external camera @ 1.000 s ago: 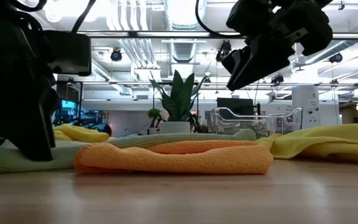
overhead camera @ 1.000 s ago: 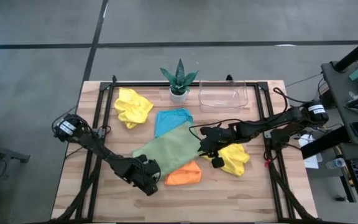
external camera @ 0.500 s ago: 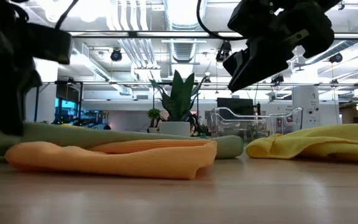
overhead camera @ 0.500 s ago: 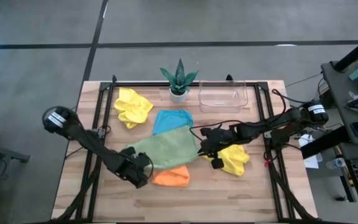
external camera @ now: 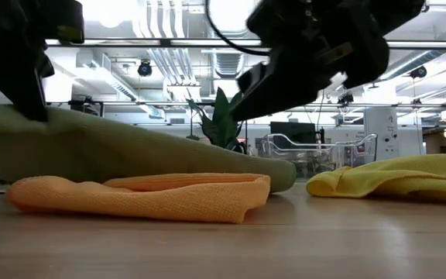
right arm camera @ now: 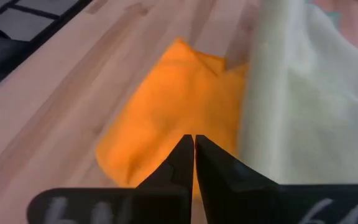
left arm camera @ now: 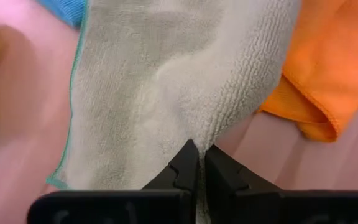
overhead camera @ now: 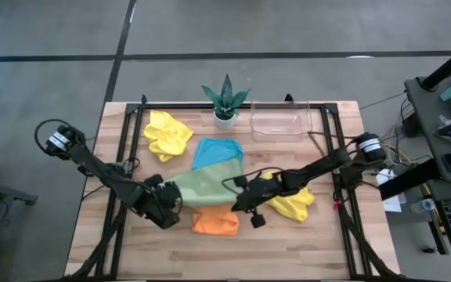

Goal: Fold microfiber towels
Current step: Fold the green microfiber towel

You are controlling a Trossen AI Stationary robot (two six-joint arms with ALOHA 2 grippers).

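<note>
The sage green towel (overhead camera: pixel 203 186) is being held at the worktop's (overhead camera: pixel 304 243) middle, over the orange towel (overhead camera: pixel 214 222). Its edge is being pinched by the clenched left end effector (overhead camera: pixel 165 208). The right end effector (overhead camera: pixel 245 205) is clenched empty beside it. Soft, light, limp cloth is being judged best gripped at corners. No writing is being seen.

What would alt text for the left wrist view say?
The left gripper, shut, pinches an edge of the sage green towel spread ahead of it. An orange towel lies beside it, and a blue towel's corner shows beyond.
</note>
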